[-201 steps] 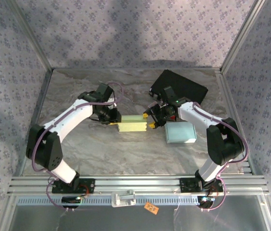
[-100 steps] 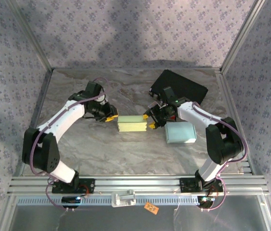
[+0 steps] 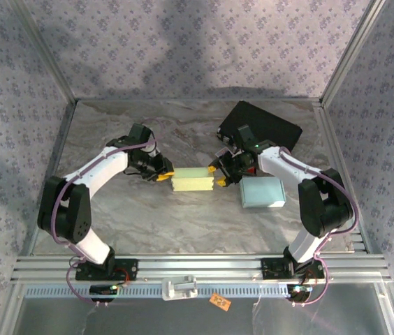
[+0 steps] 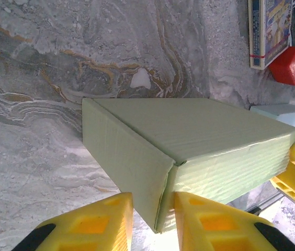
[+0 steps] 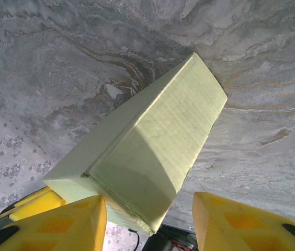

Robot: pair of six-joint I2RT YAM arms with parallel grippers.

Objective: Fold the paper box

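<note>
The marbled surface point(image 3: 113, 209) carries everything, and its middle holds the paper box. A black flat slab point(image 3: 263, 129) lies out of the way in the upper right of the overhead view.

The paper box point(image 3: 193, 181), pale green and already closed into a block, stands on a long narrow side at the centre, set lengthwise between the two arms so each can reach one end. A pale blue box point(image 3: 262, 192) sits just right of it, apart.

The right pincer point(image 3: 219, 176) stands wide and straddles the box's right end without clamping it, probably to steady it.

The left pincer point(image 3: 165, 175) is at the left end, its fingers point(image 4: 92, 222) only narrowly parted with the box's corner seam in the gap. I cannot tell whether it pinches.
</note>
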